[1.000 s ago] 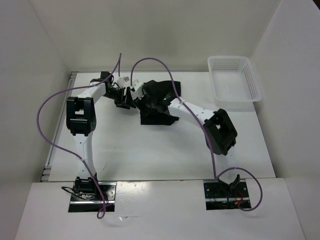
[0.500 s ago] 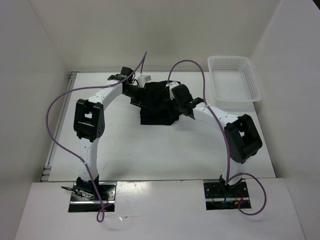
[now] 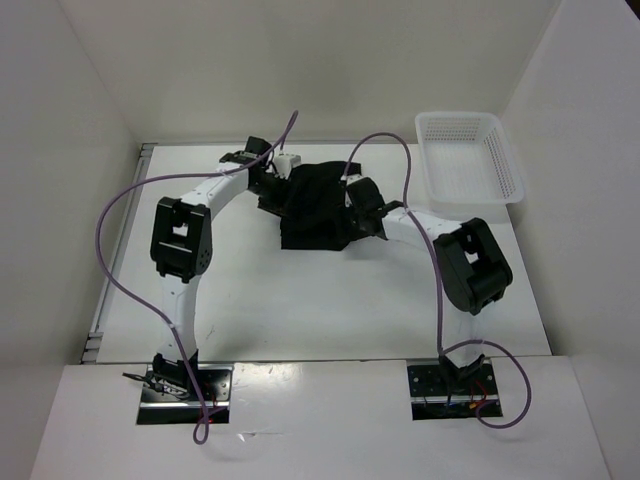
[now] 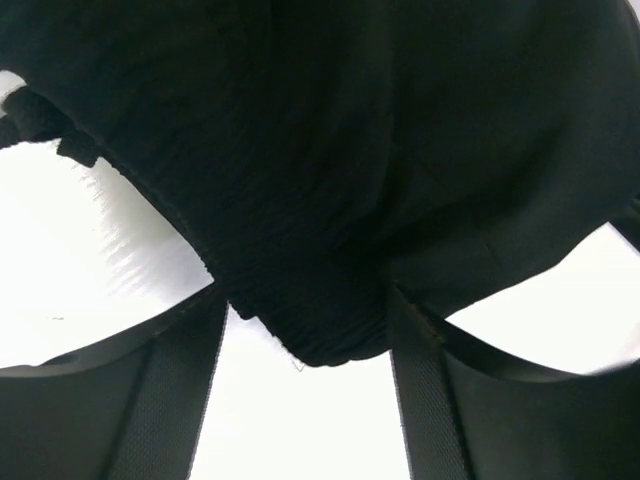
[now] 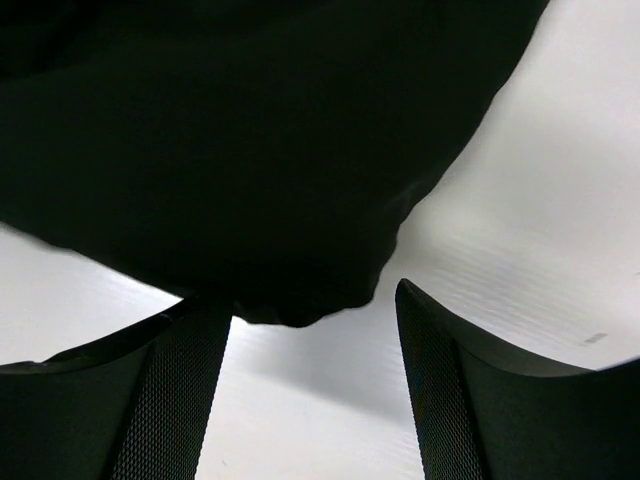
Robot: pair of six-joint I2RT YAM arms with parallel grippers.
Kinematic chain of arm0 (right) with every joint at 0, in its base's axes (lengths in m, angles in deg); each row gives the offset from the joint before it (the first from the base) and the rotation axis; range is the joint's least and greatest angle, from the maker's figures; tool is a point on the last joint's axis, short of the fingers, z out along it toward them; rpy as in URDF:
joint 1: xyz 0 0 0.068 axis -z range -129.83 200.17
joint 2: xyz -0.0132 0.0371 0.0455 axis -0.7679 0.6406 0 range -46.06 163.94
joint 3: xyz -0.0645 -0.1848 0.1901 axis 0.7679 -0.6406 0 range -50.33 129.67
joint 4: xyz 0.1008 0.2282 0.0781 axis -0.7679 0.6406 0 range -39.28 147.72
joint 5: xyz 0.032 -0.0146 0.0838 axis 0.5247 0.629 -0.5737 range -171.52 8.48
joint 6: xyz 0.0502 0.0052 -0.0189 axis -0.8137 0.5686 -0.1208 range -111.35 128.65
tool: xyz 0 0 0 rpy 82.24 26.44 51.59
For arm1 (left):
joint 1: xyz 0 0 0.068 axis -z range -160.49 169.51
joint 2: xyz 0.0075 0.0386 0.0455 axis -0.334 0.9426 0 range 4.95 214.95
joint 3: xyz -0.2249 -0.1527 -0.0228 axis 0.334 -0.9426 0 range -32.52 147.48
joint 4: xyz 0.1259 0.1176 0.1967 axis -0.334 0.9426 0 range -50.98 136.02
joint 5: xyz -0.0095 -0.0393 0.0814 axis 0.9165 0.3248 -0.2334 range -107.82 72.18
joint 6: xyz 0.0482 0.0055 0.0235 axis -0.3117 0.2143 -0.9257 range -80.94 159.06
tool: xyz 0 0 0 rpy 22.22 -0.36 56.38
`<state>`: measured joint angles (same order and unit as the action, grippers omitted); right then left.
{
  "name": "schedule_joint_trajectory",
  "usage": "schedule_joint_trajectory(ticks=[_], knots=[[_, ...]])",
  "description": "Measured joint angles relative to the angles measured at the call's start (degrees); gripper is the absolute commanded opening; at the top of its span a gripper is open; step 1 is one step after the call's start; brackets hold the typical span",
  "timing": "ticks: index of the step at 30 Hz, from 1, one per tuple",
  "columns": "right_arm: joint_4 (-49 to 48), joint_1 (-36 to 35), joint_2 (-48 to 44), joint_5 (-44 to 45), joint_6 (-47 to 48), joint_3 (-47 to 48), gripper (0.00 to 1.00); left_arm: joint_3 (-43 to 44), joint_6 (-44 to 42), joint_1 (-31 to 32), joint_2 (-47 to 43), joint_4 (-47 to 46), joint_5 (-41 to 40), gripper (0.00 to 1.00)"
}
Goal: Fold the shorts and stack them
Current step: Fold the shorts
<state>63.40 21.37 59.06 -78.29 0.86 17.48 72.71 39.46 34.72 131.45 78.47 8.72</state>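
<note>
The shorts (image 3: 315, 205) lie bunched near the worktop's far edge. Left gripper (image 4: 305, 300) and right gripper (image 5: 310, 300) stand spread astride hems; advisable to close fully before lifting.

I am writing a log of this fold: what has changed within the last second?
The right tool crossed over the shorts from their left side to their right edge. The left tool shifted right, to their left edge. Both are open at the cloth. The basket stayed in place.
</note>
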Motion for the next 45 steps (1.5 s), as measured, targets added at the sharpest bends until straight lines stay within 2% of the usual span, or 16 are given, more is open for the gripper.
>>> schedule_joint_trajectory(ticks=[3,6,7,8,12,14,16,19,27,31,33,36,39,41,43,45], knots=[[-0.13,0.13,2.84,-0.48,-2.14,0.0,0.71,0.0,-0.11,0.0,0.68,-0.09,0.63,0.67],[-0.83,0.13,4.09,-0.63,-4.09,0.13,0.71,0.0,-0.02,0.0,1.4,-0.09,2.25,0.53],[-1.18,0.17,4.09,-0.57,-4.76,0.15,0.7,0.0,-0.07,0.0,1.6,-0.09,2.71,0.48],[-1.16,0.22,4.11,-0.52,-5.53,0.13,0.7,0.0,-0.2,0.0,1.79,-0.04,3.1,0.35],[-1.18,0.52,4.22,0.48,-7.82,0.09,0.61,-0.63,-0.11,0.0,2.12,-0.07,3.91,0.11],[-1.49,0.59,4.42,0.98,-8.59,0.09,0.47,-0.79,-0.13,0.0,2.29,-0.09,4.22,0.01],[-1.81,0.59,4.68,1.99,-9.05,0.11,0.3,-0.9,-0.11,0.0,2.56,-0.11,4.13,0.0],[-2.01,0.61,4.83,3.69,-9.14,0.11,0.18,-0.94,-0.11,-0.44,2.78,-0.15,3.8,0.0],[0.68,0.59,0.9,8.85,-9.27,-1.97,0.0,1.77,-0.04,-2.99,2.86,1.07,0.02,0.0],[2.05,0.59,-2.69,10.84,-8.81,-3.91,0.0,2.64,0.04,-3.3,2.86,1.05,-1.16,0.0],[1.99,0.59,-3.19,10.99,-8.5,-4.85,0.09,2.64,0.04,-2.78,2.86,1.33,-1.05,0.01],[2.4,0.66,-3.21,10.67,-7.26,-5.97,0.14,2.64,-0.11,-1.44,2.86,1.7,-1.01,0.09],[2.56,0.85,-3.21,10.99,-5.07,-6.49,0.47,2.14,-0.2,-0.15,2.86,1.88,-0.74,0.18],[2.67,1.11,-3.21,11.1,-1.86,-6.91,0.58,1.46,-0.15,0.31,2.86,2.01,-0.79,0.18],[3.41,1.22,-3.32,10.8,1.55,-7.21,0.55,1.01,-0.15,0.35,2.86,2.23,-0.96,0.2],[4.48,1.31,-4.24,9.99,6.29,-7.54,0.43,0.59,-0.15,0.28,2.86,2.25,-1.07,0.2]])
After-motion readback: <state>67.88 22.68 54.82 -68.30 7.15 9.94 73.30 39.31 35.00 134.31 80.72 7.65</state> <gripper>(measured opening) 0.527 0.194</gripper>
